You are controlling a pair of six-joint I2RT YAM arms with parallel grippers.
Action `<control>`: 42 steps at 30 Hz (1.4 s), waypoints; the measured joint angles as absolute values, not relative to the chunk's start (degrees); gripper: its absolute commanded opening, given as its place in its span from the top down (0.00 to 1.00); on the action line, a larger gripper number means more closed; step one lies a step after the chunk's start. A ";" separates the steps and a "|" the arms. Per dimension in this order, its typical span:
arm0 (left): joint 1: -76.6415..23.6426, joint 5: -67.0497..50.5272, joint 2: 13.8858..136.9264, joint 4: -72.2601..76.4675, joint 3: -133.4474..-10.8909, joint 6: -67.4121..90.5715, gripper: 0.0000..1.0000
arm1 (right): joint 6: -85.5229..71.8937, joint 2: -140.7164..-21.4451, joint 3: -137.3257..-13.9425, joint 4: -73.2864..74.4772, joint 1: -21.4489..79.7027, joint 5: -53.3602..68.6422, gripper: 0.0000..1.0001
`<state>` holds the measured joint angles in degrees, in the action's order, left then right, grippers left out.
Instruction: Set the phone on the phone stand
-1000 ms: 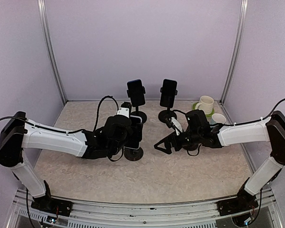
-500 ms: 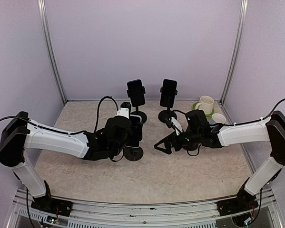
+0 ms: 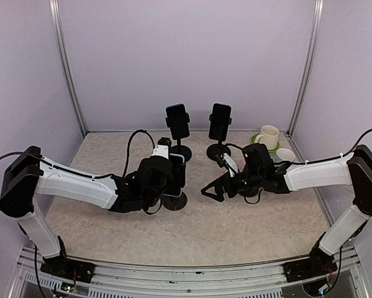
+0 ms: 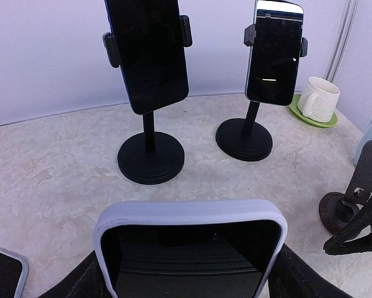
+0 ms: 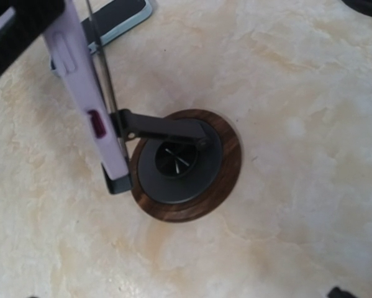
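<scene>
The phone [image 3: 176, 175], black-screened in a lilac case, stands almost upright in my left gripper [image 3: 168, 177], which is shut on its sides. In the left wrist view the phone [image 4: 189, 248] fills the bottom, with a finger at each side. The right wrist view shows the phone [image 5: 80, 93] with its lower edge in the lip of the phone stand [image 5: 226, 186], a black cradle arm on a round wood-rimmed base [image 3: 174, 200]. To the right of the stand my right gripper [image 3: 212, 191] hovers open, holding nothing.
Two black stands at the back each clamp a dark phone [image 3: 178, 121] [image 3: 220, 121]. A cream mug on a green saucer [image 3: 267, 136] and a pale cup [image 3: 285, 154] sit at the back right. Another phone lies flat on the table [image 5: 120, 15].
My left gripper has stayed in place with the phone, keeping its hold over the stand. The right arm has not moved.
</scene>
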<state>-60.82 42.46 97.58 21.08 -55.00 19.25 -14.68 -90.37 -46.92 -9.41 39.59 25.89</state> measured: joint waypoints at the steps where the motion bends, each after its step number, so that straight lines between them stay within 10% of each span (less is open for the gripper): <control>1: -60.82 42.48 97.60 21.19 -54.96 19.25 0.48 | -14.68 -90.37 -46.92 -9.41 39.59 25.89 0.00; 16: -60.80 42.52 98.61 21.80 -54.89 20.10 0.44 | -14.66 -90.37 -46.92 -9.41 39.59 25.89 0.00; 42: -62.00 44.07 99.26 21.19 -55.68 22.59 0.01 | -14.66 -90.37 -46.92 -9.41 39.59 25.89 0.00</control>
